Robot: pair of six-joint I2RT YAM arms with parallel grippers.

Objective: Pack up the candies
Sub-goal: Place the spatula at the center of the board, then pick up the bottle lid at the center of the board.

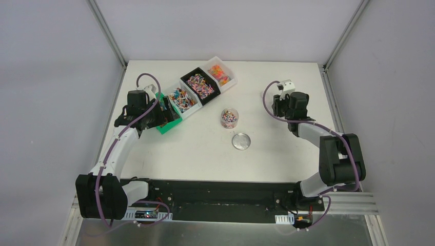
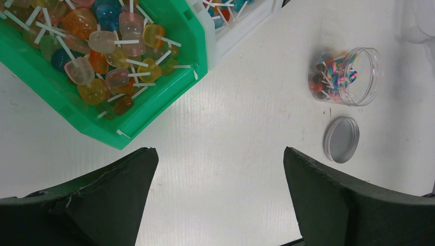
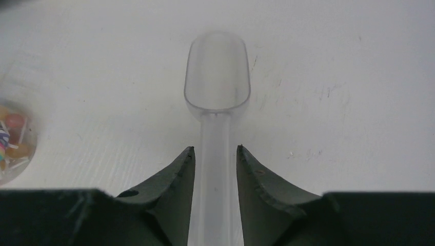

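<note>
The candies are small bright sweets on white sticks. Many lie in a green bin, among them a pale pink one. More fill three bins beside it. A clear round jar at mid-table holds some candies. My left gripper is open and empty over bare table, just beside the green bin. My right gripper is partly open at the handle of a clear plastic scoop, which is empty. It is right of the jar.
The jar's round lid lies flat on the table just in front of the jar, also in the left wrist view. The bins stand in a diagonal row from the green one up to a white one.
</note>
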